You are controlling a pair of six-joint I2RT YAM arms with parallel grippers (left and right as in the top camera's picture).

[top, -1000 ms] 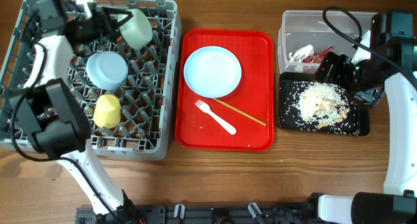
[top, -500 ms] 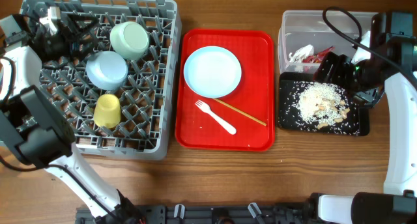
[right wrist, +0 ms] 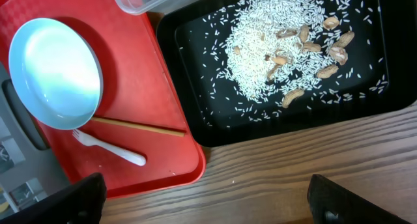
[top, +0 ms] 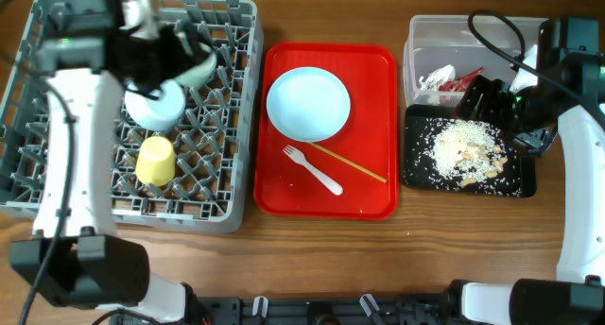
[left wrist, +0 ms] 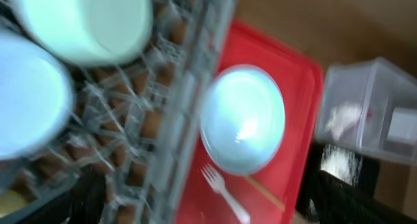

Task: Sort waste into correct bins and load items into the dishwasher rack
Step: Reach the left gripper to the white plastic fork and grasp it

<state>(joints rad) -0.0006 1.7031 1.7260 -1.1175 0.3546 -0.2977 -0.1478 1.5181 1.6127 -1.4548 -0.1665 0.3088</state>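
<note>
Crumbs (top: 465, 147) lie in the black tray (top: 417, 179), yellow cup (top: 156, 161) in the rack (top: 216, 164).

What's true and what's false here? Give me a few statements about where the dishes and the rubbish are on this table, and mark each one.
1. The plate lies on the red tray. True.
2. The red wrapper is inside the clear tub. True.
3. The yellow cup sits in the clear tub. False: it is in the rack.
4. The fork is loaded in the rack. False: it lies on the red tray, next to the chopsticks.
5. The rice is spread in the black tray. True.
</note>
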